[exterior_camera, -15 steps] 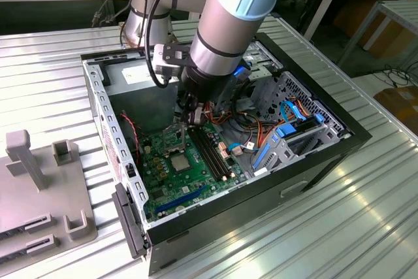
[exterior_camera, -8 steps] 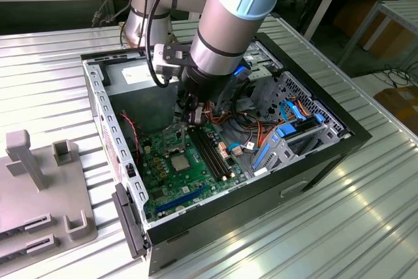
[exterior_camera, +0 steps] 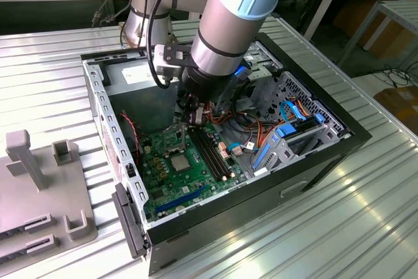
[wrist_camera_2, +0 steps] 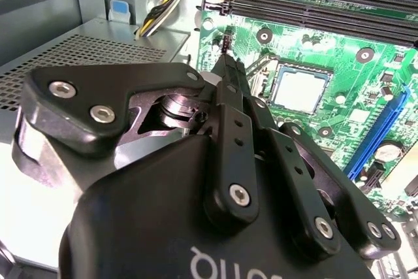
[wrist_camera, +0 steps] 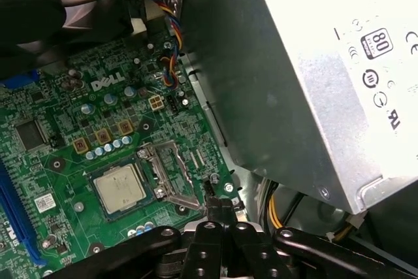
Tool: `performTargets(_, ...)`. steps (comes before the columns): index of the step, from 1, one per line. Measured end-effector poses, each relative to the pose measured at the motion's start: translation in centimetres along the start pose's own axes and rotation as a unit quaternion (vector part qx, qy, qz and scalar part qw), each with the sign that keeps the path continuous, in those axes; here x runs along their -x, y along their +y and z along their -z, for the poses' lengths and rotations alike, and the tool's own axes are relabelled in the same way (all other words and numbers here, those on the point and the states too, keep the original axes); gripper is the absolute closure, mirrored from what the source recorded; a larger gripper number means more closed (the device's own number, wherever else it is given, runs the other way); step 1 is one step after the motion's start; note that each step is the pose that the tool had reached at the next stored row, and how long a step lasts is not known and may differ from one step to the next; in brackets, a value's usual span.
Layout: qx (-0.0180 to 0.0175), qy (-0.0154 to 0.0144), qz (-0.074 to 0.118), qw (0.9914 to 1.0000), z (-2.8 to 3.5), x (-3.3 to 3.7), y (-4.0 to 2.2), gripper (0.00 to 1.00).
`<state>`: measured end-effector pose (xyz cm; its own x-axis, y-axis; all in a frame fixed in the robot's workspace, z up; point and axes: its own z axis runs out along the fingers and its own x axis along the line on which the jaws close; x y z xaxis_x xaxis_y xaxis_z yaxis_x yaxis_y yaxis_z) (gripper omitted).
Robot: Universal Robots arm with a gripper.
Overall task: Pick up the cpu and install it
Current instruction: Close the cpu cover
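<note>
Seeing my silver-grey arm angled steeply down into open black computer case (exterior_camera: 307, 161), black gripper (wrist_camera: 221, 208) low over green motherboard (wrist_camera: 78, 142). Fingers pressed together, holding nothing. Flat square silvery cpu (wrist_camera: 119, 187) seated in socket, hinged metal frame (wrist_camera: 171, 173) beside it, nearest fingertips.

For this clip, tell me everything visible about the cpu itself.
The cpu is a small, flat, square chip with a plain silvery-grey metal top, lying level in its socket on the green motherboard. In the first wrist view the hollow metal retention frame stands swung open beside it, not over it. In the second wrist view the chip again sits flat in the socket. The black end effector is beside the socket, touching nothing of the chip, its fingers together.
</note>
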<state>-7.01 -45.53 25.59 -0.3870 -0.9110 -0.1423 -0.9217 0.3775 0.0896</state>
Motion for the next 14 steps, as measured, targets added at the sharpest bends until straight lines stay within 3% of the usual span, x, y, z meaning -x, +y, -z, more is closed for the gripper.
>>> performTargets(14,0.0025,0.0002,0.014,0.99989,0.19,-0.22,-0.09,0.89)
